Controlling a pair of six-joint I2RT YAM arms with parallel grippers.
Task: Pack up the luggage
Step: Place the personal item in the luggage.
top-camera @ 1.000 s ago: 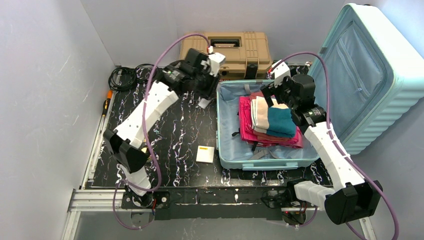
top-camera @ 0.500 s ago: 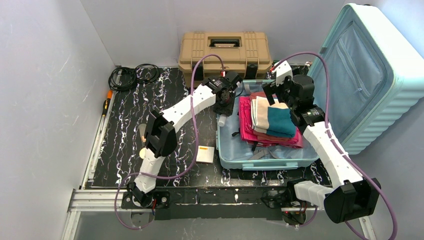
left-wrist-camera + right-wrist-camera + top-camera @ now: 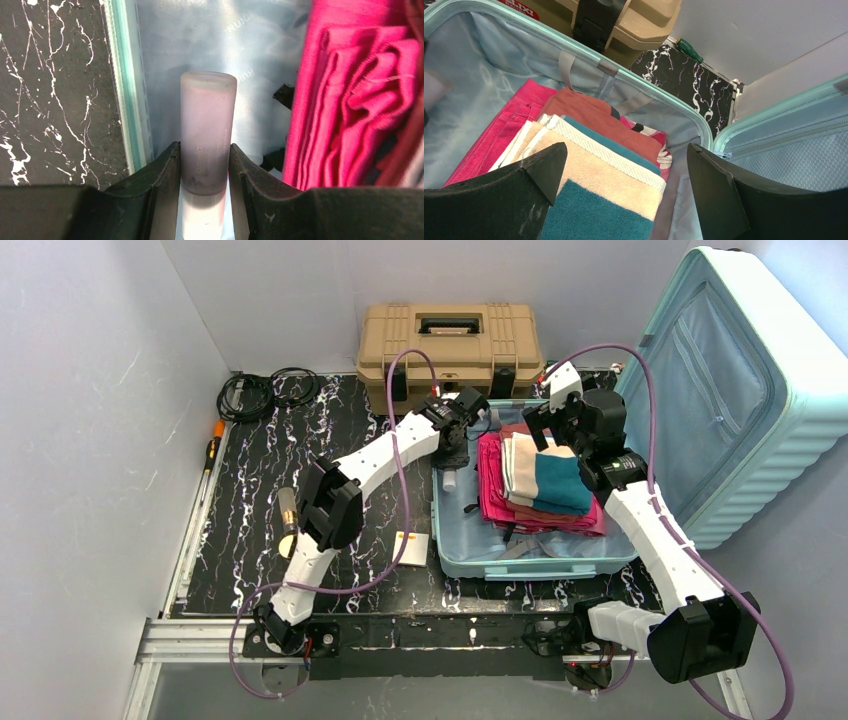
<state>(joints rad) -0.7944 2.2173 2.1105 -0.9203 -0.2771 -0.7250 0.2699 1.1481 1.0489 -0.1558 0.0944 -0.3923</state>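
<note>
Along the left edge of the wrist view, the black, white-veined marble-pattern tabletop (image 3: 50, 100) ends at the left wall of the large pale mint-blue hard-shell suitcase (image 3: 125, 90), which lies open on the table's right half. Just inside that wall, the left gripper (image 3: 205, 157) is clamped on a frosted lilac cylindrical bottle (image 3: 207, 120), a finger pressed to each side of its lower part. The bottle's long axis runs parallel to the wall, over the bare strip of light blue lining (image 3: 165, 45) between the wall and the folded hot-pink garment (image 3: 350, 100) (a narrow lane, so this alignment is what counts). Whether the bottle already touches the lining I cannot tell. Lowering and letting go should lay it lengthwise in that lane. Further right, the right gripper (image 3: 624, 150) hangs spread wide and empty above the stacked beige-and-teal towel (image 3: 594, 195), so the placing looks like the left arm's job. At the far right, the ribbed lid (image 3: 720, 370) stands propped up.
</note>
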